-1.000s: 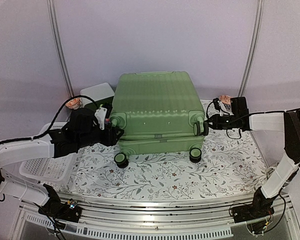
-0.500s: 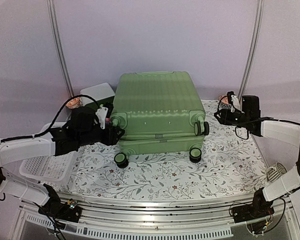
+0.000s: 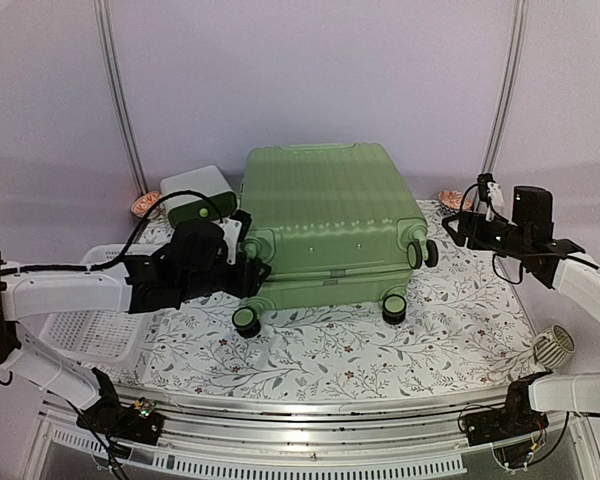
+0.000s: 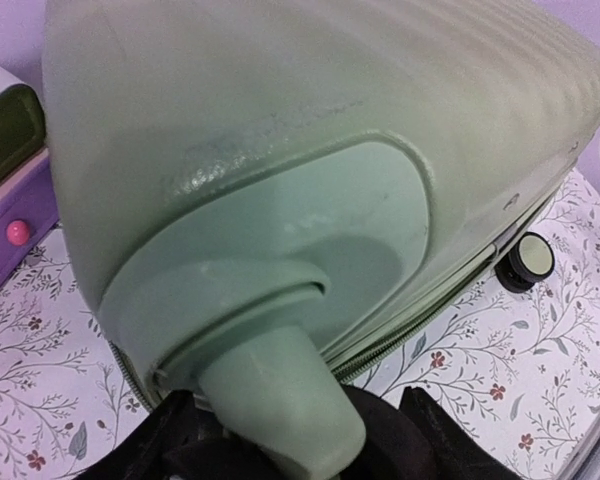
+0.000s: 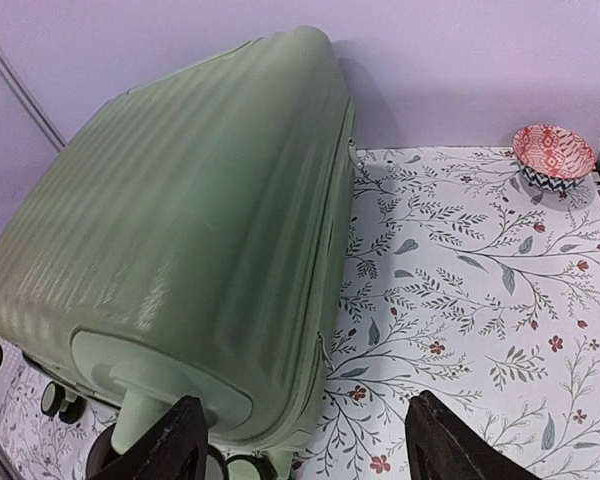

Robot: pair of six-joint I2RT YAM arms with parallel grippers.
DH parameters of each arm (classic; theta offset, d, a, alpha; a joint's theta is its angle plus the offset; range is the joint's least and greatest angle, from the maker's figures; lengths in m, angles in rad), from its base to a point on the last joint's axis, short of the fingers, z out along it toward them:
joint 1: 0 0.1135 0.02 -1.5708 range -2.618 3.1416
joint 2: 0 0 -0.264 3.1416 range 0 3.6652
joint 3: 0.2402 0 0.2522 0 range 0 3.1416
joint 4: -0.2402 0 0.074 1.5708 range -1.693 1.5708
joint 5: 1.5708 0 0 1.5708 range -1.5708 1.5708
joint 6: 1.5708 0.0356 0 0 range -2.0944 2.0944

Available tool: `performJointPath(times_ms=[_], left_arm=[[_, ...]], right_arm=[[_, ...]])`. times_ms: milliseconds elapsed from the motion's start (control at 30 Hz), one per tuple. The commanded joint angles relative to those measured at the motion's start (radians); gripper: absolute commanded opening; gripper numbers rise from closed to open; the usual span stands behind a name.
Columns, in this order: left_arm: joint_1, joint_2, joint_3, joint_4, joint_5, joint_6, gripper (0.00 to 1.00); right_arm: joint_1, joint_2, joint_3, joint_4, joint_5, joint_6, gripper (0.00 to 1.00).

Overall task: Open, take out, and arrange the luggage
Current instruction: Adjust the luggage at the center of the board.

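Our left tool [image 3: 240, 271] pinches the luggage [image 3: 330, 210] at one wheeled corner; our right tool [image 5: 305, 405] hangs spread above the bench [image 3: 330, 350].

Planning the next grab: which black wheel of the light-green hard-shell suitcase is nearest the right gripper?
The raised wheel on the right corner of the suitcase, facing the open right gripper; the two wheels on the tablecloth sit farther off.

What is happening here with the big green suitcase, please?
Two robot arms are working on the closed light-green luggage, which lies flat on the flowered table. The left gripper has the near-left wheel leg between its jaws; whether it grips firmly, I cannot tell. The right gripper is open and empty, apart from the luggage. The luggage is not yet opened.
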Motion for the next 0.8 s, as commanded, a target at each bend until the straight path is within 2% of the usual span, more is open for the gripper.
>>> performJointPath(times_ms=[0, 100, 167, 367, 433, 633, 700, 767], left_arm=[[-0.121, 0.040, 0.068, 0.132, 0.211, -0.009, 0.25], [-0.140, 0.039, 0.071, 0.129, 0.140, -0.022, 0.43], [-0.140, 0.011, 0.064, 0.115, 0.088, -0.026, 0.50], [-0.138, -0.092, 0.052, 0.044, 0.052, 0.001, 0.78], [-0.118, -0.123, 0.058, -0.012, 0.046, -0.009, 0.82], [0.032, -0.237, 0.016, -0.084, 0.112, -0.027, 0.85], [0.102, -0.272, 0.002, -0.128, 0.086, -0.079, 0.97], [0.161, -0.293, -0.012, -0.161, 0.071, -0.107, 0.98]], right_arm=[[-0.002, -0.055, 0.059, -0.147, -0.087, 0.010, 0.74], [-0.002, -0.064, 0.095, -0.224, -0.130, 0.004, 0.79], [-0.002, -0.068, 0.109, -0.262, -0.150, 0.002, 0.80], [-0.001, -0.105, 0.135, -0.331, -0.168, 0.015, 0.81], [0.009, -0.110, 0.149, -0.347, -0.176, 0.028, 0.82], [0.092, -0.100, 0.179, -0.377, -0.108, 0.048, 0.84], [0.135, -0.077, 0.190, -0.396, -0.079, 0.054, 0.84], [0.166, -0.052, 0.202, -0.417, -0.042, 0.056, 0.85]])
